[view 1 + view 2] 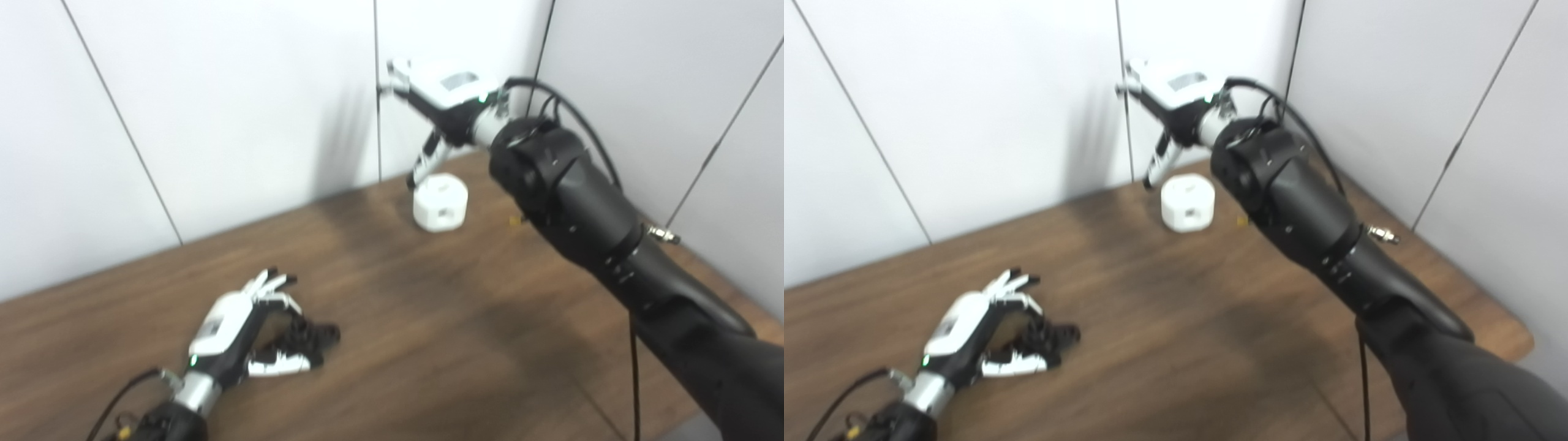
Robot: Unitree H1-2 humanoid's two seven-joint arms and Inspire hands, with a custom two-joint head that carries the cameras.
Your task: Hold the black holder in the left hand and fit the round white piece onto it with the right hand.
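Note:
The black holder lies on the wooden table at the front left. My left hand rests on the table around it, with the fingers behind it and the thumb in front; they are apart and do not look clamped. The round white piece stands at the back of the table near the wall corner. My right hand hovers just above and behind it, open and empty, with one finger hanging down to the piece's top left edge.
White wall panels close the table's back and right sides, close behind my right hand. A small yellow speck lies on the table right of the white piece. The table's right edge shows in the right eye view.

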